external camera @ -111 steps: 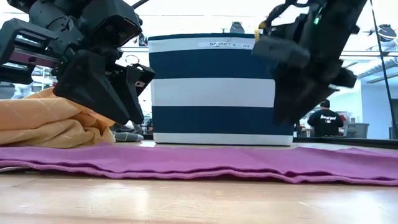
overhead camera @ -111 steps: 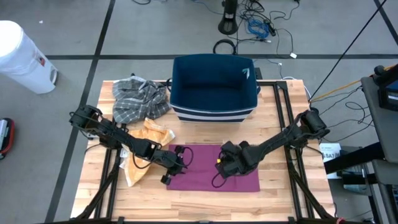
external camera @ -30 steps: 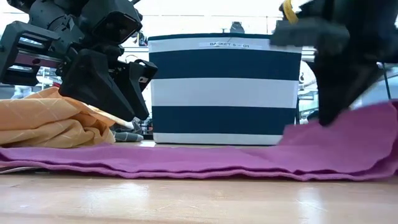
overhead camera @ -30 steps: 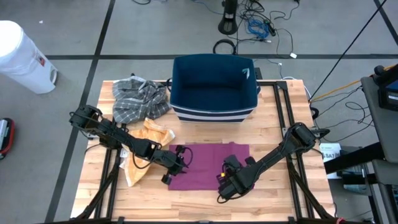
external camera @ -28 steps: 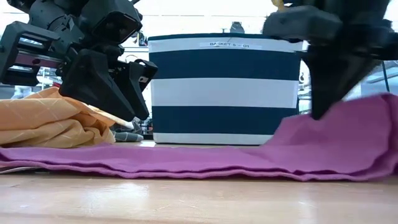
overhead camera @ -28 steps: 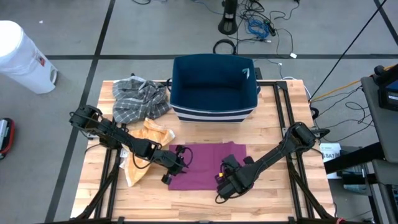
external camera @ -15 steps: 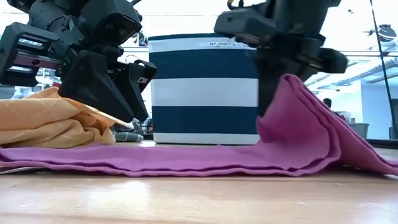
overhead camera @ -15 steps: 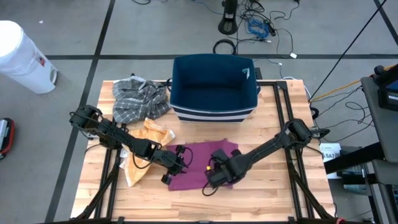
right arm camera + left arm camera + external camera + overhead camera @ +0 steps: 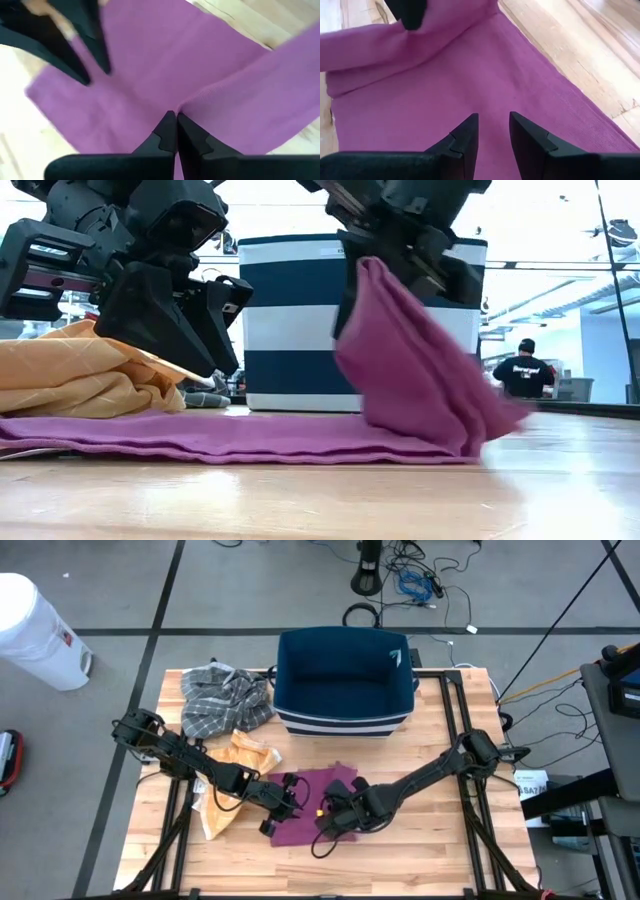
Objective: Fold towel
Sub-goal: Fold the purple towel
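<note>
At the table's front middle, the purple towel (image 9: pixel 310 802) lies flat on wood with its right end lifted by the right gripper (image 9: pixel 333 820), fingers pinched tight on the edge. The left gripper (image 9: pixel 283 802), fingers slightly spread (nothing between them), sits over the left end. Risk: soft, limp cloth could slip free or land skewed, leaving uneven edges.

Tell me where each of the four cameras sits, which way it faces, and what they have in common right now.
High: above the table, straight down; both arms, purple towel, basket.
Low: table height, level across; both grippers above the towel.
Left wrist: on the left arm, past the left gripper, fingers apart above flat towel.
Right wrist: on the right arm; right gripper shut on the towel's lifted edge.
Shared: all four show the towel.
</note>
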